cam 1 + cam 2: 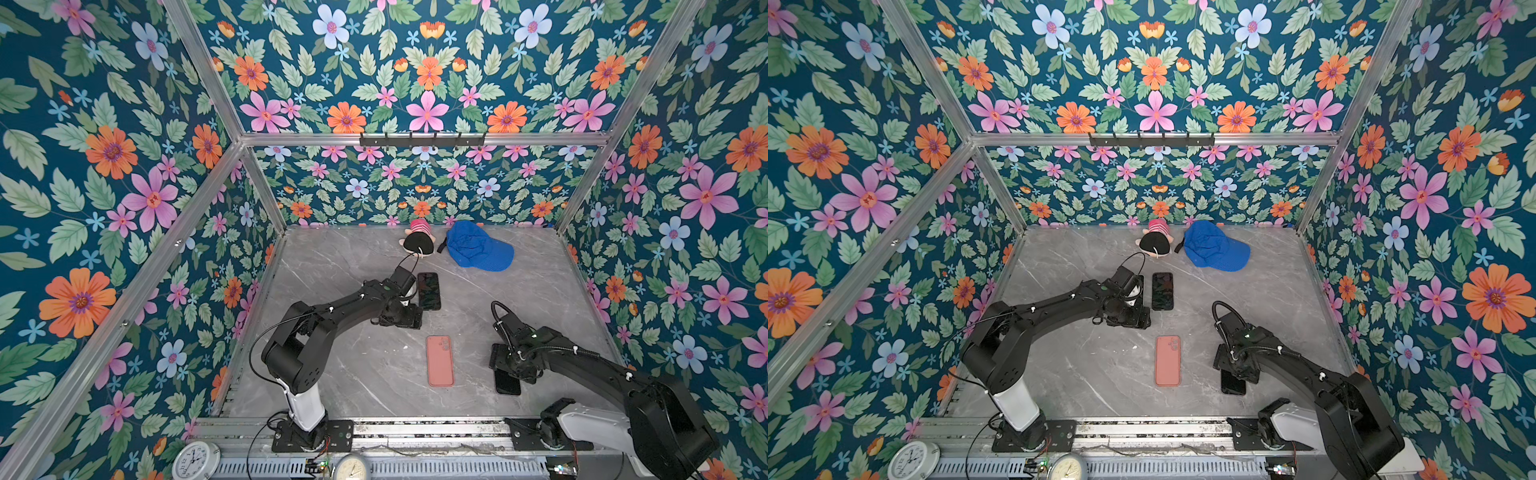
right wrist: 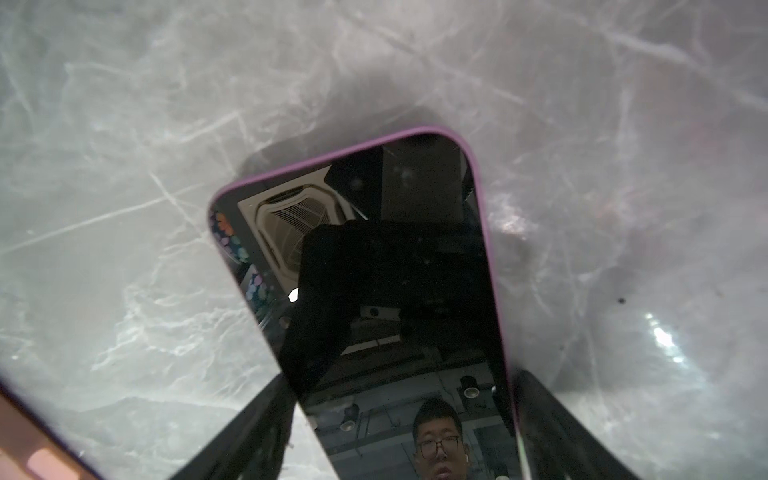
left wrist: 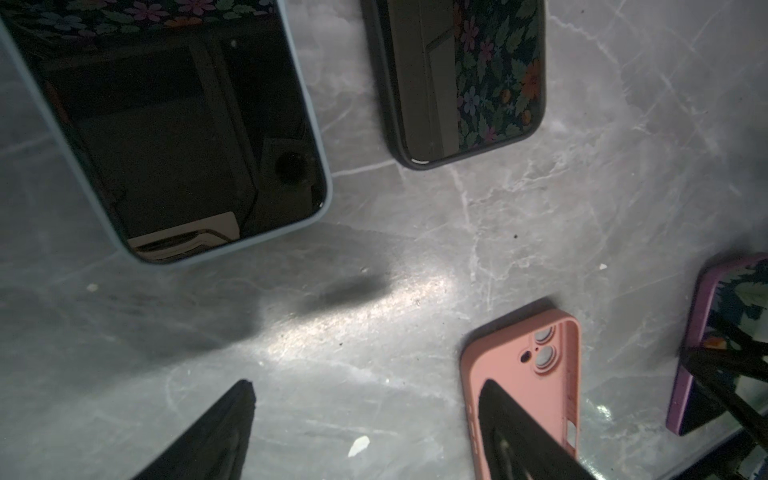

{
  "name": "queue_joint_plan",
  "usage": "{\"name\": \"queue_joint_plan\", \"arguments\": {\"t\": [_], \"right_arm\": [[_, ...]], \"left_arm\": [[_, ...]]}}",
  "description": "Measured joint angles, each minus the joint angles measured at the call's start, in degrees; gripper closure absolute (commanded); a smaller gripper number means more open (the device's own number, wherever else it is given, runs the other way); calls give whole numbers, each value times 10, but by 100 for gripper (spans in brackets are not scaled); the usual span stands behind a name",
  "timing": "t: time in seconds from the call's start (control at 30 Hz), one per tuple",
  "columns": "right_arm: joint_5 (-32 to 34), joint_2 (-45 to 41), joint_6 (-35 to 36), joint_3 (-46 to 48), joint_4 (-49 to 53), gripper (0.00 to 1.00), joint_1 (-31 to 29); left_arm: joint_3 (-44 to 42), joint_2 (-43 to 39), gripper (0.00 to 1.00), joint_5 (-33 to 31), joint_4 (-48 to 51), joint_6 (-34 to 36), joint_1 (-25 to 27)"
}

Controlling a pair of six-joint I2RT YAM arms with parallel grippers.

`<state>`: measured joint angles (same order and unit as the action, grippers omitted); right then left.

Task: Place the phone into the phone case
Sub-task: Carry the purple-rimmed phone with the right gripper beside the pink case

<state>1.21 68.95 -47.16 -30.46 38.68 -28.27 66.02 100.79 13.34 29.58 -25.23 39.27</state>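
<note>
The empty pink phone case [image 1: 439,360] [image 1: 1168,360] lies open side up in the middle of the marble table, camera cut-outs at its far end. To its right lies the phone [image 1: 508,384] [image 2: 374,208], a dark screen with a purple rim, face up. My right gripper [image 1: 505,365] [image 2: 403,376] reaches down over the phone, one fingertip against each long edge. My left gripper [image 1: 409,319] [image 3: 370,386] hangs open over bare table beyond the case and holds nothing. One of its fingers overlaps the pink case [image 3: 523,374] in the left wrist view.
A dark phone [image 1: 429,291] [image 3: 465,79] lies just right of my left gripper, and a light-blue-cased phone [image 3: 166,124] lies under that wrist. A blue cap [image 1: 478,247] and a plush toy [image 1: 417,243] sit by the back wall. Floral walls enclose the table.
</note>
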Motion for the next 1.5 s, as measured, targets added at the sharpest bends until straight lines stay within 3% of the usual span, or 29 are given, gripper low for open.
{"name": "queue_joint_plan", "arguments": {"t": [0.43, 0.73, 1.37, 1.5], "right_arm": [[-42, 40, 30, -36, -9, 32, -10], [-85, 64, 40, -69, -66, 33, -71], [-92, 217, 57, -186, -89, 36, -163], [-94, 242, 58, -215, -92, 30, -181]], "left_arm": [[0, -12, 14, -6, 3, 0, -1], [-1, -14, 14, -13, 4, 0, -6], [-38, -52, 15, -5, -9, -15, -23], [-44, -52, 15, 1, -13, -16, -29]]}}
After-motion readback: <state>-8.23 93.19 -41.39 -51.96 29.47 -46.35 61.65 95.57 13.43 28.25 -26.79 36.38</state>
